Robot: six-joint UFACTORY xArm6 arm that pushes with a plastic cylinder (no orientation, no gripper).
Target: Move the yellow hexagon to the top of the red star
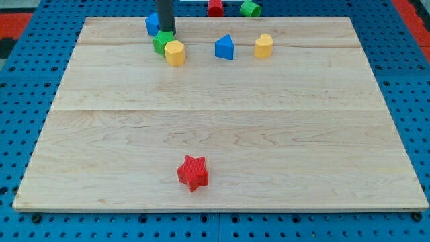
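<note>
In the camera view, my tip (166, 33) stood near the top edge of the worktop (222, 134), touching or just behind the green block (161, 42), with a blue block (152, 24) just to its left. There were no jaws to spread or press together, only the rod. The yellow hexagon (175, 52) sat just below and slightly right of the tip, touching the green block. The red star (193, 173) lay well apart, near the view's bottom, a little right of the hexagon's column. So the push had, in my judgement, to run downward and slightly rightward, and the tip was already on the far side of the hexagon; the green block in between might be dragged along. A blue triangular block (224, 48) and another yellow block (263, 46) stood to the right, clear of that path. A red block (215, 7) and a green one (250, 8) lay off the board at the top
</note>
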